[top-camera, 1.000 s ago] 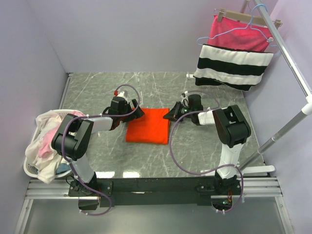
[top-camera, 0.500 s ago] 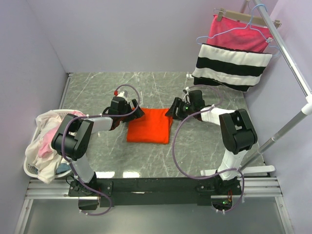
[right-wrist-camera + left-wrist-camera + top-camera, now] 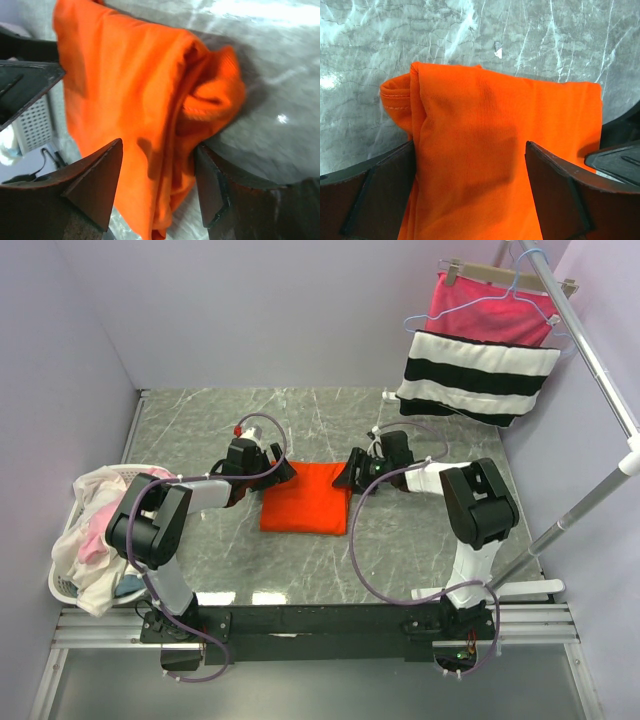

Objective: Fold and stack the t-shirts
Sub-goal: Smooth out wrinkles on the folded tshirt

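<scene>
The orange-red t-shirt lies folded into a rectangle on the marble table between both arms. My left gripper is open at the shirt's far left corner, and in the left wrist view its fingers straddle the cloth with wide gaps. My right gripper is open at the far right corner. In the right wrist view the bunched fold sits between the right gripper jaws, which stand apart. Cream-white and pale pink t-shirts are heaped in the basket at the left.
A white laundry basket stands at the table's left edge. A pink cloth and a black-and-white striped cloth hang on hangers from a metal rack at the back right. Purple walls close in the left and back.
My right gripper has opened and let go of the orange shirt's right corner, shifting slightly at that edge. The left gripper and the shirt have stayed put.
</scene>
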Motion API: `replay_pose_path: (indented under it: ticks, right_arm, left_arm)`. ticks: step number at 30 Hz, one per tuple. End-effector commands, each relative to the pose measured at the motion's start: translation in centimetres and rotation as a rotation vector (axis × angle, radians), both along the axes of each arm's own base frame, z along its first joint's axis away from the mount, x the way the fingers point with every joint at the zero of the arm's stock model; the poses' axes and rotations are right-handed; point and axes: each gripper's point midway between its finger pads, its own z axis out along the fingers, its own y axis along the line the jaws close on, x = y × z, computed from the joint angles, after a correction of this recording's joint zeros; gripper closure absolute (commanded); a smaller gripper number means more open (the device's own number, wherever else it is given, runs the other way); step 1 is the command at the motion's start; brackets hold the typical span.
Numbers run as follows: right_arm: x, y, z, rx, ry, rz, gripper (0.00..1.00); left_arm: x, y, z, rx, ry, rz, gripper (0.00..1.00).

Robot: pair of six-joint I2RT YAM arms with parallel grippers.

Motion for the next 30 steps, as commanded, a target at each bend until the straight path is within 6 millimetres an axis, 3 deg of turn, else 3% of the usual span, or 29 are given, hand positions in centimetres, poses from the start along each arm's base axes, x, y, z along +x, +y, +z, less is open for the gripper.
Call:
replay_pose_path:
  ticks: [1, 3, 5, 6, 8, 11, 13, 18, 20, 21, 22, 23, 24, 26, 30]
  right_arm:
    - [0.7, 2.3, 1.3, 0.118, -0.041, 0.066, 0.36]
    - [0.4, 3.0, 1.2, 0.169, -0.028, 0.099, 0.5]
    - [0.4, 3.7, 2.1, 0.246, -0.036, 0.119, 0.72]
    - [0.2, 4.0, 1.8, 0.27, -0.026, 0.128, 0.77]
    - [0.3, 4.6, 3.1, 0.363, -0.031, 0.148, 0.91]
    - [0.2, 5.2, 5.0, 0.505, -0.046, 0.16, 1.0]
    - [0.1, 5.2, 6.1, 0.578, -0.042, 0.171, 1.0]
    - [-0.1, 4.8, 6.9, 0.566, -0.094, 0.186, 0.76]
    - [0.3, 4.3, 5.1, 0.465, -0.041, 0.132, 0.61]
    - [0.8, 4.1, 5.7, 0.405, -0.126, 0.155, 0.58]
    - [0.8, 3.4, 4.0, 0.329, -0.058, 0.102, 0.55]
    - [1.0, 3.0, 3.7, 0.286, -0.06, 0.09, 0.51]
    - [1.7, 2.7, 4.1, 0.236, -0.116, 0.096, 0.5]
    - [1.8, 1.6, 2.5, 0.13, -0.064, 0.047, 0.47]
    - [2.5, -0.9, 1.7, -0.051, -0.087, -0.034, 0.42]
  left_arm:
    - [-1.4, -0.1, -1.8, 0.018, 0.076, -0.011, 0.08]
    - [-1.4, -0.1, -1.9, 0.017, 0.079, -0.01, 0.08]
    - [-1.3, -0.1, -1.8, 0.016, 0.077, -0.013, 0.08]
    - [-1.3, -0.2, -1.9, 0.015, 0.083, -0.017, 0.08]
    - [-1.4, -0.2, -2.0, 0.016, 0.084, -0.015, 0.08]
    - [-1.4, -0.1, -2.0, 0.019, 0.082, -0.016, 0.08]
    - [-1.5, -0.1, -1.9, 0.021, 0.082, -0.011, 0.08]
    - [-1.5, 0.0, -2.1, 0.025, 0.085, -0.012, 0.08]
    - [-1.6, 0.0, -2.0, 0.024, 0.084, -0.011, 0.08]
    - [-1.5, 0.0, -2.0, 0.023, 0.082, -0.011, 0.08]
    - [-1.5, 0.0, -2.0, 0.025, 0.083, -0.01, 0.08]
    - [-1.5, 0.1, -2.1, 0.027, 0.084, -0.009, 0.08]
    - [-1.6, 0.1, -2.1, 0.027, 0.086, -0.01, 0.08]
    - [-1.6, 0.1, -2.0, 0.029, 0.081, -0.008, 0.08]
    - [-1.8, 0.7, -2.1, 0.05, 0.085, 0.007, 0.08]
